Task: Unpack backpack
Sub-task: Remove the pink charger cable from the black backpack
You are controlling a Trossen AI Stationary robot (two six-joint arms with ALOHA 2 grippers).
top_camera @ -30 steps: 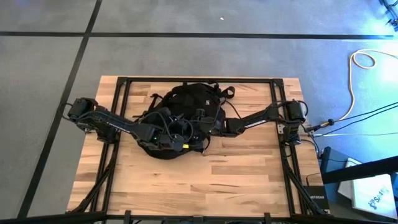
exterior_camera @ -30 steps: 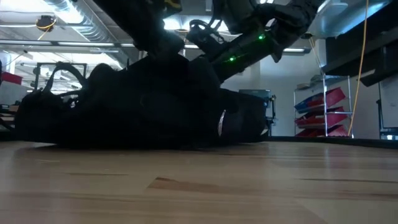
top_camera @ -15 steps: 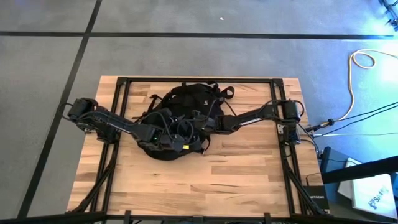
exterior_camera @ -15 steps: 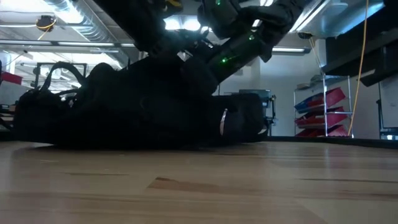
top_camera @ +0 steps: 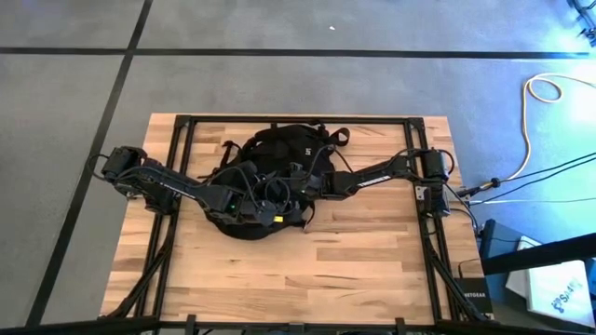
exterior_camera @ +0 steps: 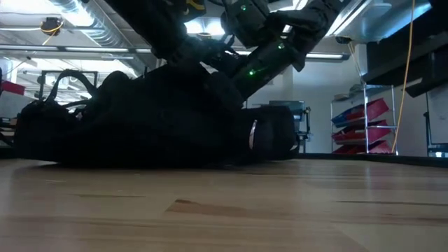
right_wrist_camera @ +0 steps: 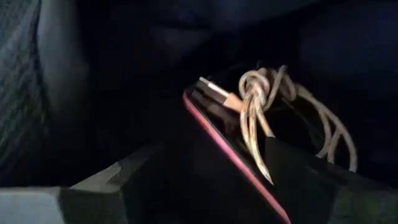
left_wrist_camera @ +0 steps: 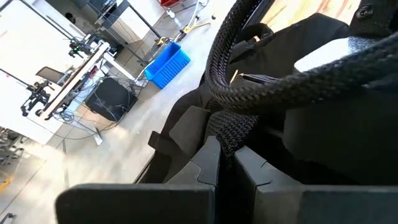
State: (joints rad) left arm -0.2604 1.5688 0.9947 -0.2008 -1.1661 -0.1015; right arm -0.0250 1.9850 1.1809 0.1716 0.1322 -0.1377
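Setting: Wooden table (top_camera: 307,270) stood on a grey floor crossed by dark lines; the low view showed a workshop with shelving beyond it.

Backpack: the backpack (top_camera: 279,154) lay flat toward the far middle of the table, its white logo facing up, with both arms meeting over its near half.

Left gripper: the left gripper (left_wrist_camera: 227,165) was clenched on a fold of black woven fabric at the bag's near side, fingers pressed together with the material between them. Judged purpose: holding the opening up and apart so the other arm had room to enter.

Right gripper: the right gripper (top_camera: 300,184) was down in the bag's opening, its tips lost among the black fabric from above. Its wrist camera looked into the dark interior; the fingers (right_wrist_camera: 106,180) stood apart with nothing between them.

Contents: a coiled, knotted gold-coloured cable (right_wrist_camera: 273,112) lay on a flat dark device with a red edge (right_wrist_camera: 236,155), just ahead of the right gripper.

Stage: a judgement only, the reach looked lined up for a first pick; nothing lay unpacked on the table.

Risk: the cable's loose loops could snag or slip.
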